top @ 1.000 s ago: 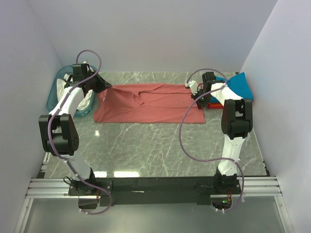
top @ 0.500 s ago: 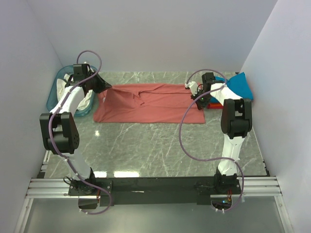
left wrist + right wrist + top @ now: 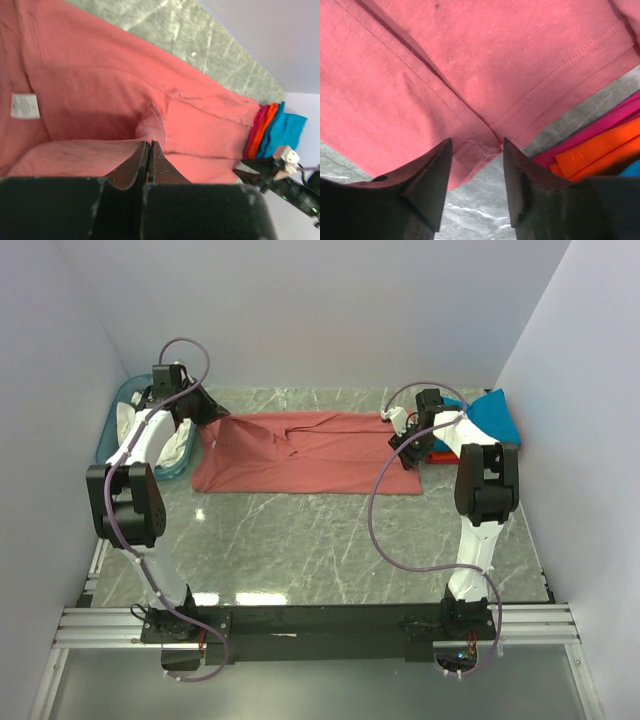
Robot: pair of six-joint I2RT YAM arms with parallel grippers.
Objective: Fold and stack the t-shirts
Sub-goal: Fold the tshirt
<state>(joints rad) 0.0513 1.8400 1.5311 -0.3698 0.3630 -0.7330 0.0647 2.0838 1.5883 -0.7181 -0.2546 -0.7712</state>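
At right: right hand (image 3: 476, 145) has just let go. Its fingers stand spread, with the hem of the dusty-red t-shirt (image 3: 310, 455) lying flat between them and nothing gripped. It hovers low over the shirt's right edge, just beside the folded t-shirts (image 3: 600, 150), a stack of magenta, orange and teal at the right end of the bench (image 3: 330, 540).

At left: left hand (image 3: 150, 146) has its fingers pressed together, pinching a ridge of red cloth at the shirt's left end, near the teal basket (image 3: 108, 435). The left arm has shifted slightly toward the back wall; the shirt's outline is barely altered. White neck label (image 3: 25, 106) faces up.

Reading: right side placed and released. The shirt lies folded lengthwise into a long strip. The left pinch probably either releases next or starts the next fold. Stacking still to do.
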